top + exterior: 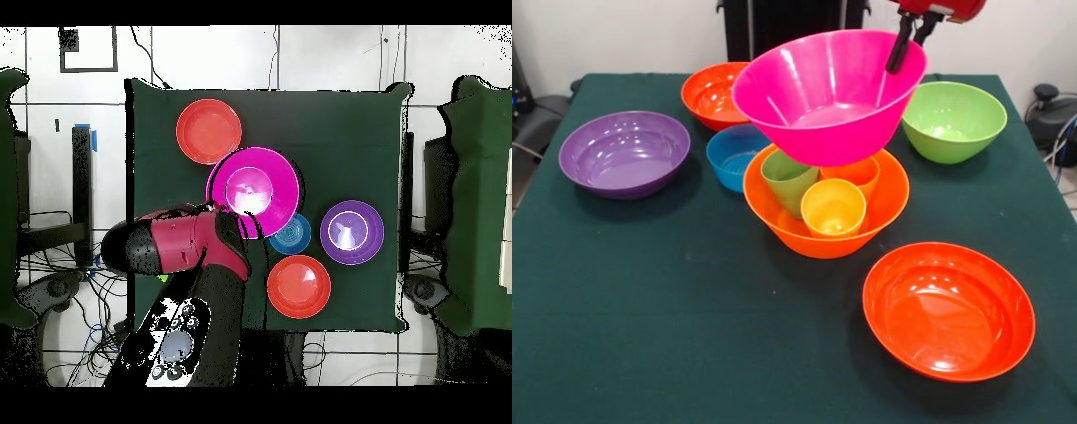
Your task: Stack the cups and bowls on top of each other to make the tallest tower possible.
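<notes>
Gripper [911,42] clamped on the far right rim of the large pink bowl [828,93] — one finger inside the wall, one outside. Pink bowl lifted and tilted, hanging over the light orange bowl [823,238] and clear of its rim. Inside the light orange bowl: green cup [786,180], yellow cup [832,208] and orange cup [854,172], packed close together. Small blue bowl [734,155] just left of the light orange bowl, purple bowl [624,153] farther left. Behind it, one red-orange bowl [711,93]; the other red-orange bowl [948,309] in front to the right. Lime green bowl [953,120] behind to the right — all on the green counter [671,336].
</notes>
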You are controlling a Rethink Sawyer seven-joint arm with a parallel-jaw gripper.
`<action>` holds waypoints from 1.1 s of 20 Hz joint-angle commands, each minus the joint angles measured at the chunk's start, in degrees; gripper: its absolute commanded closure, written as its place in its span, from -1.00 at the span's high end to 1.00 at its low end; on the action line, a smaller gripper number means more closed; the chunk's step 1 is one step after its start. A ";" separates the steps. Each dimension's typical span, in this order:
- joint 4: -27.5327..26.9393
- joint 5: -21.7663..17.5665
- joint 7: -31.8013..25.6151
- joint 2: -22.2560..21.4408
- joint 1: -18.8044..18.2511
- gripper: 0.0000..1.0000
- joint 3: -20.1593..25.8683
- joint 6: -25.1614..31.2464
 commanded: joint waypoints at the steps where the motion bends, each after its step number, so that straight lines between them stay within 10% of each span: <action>1: -0.65 -4.84 7.15 4.24 0.65 -1.00 0.57 -2.52; 22: -1.17 -5.99 7.79 6.70 2.10 -1.00 -1.90 -6.48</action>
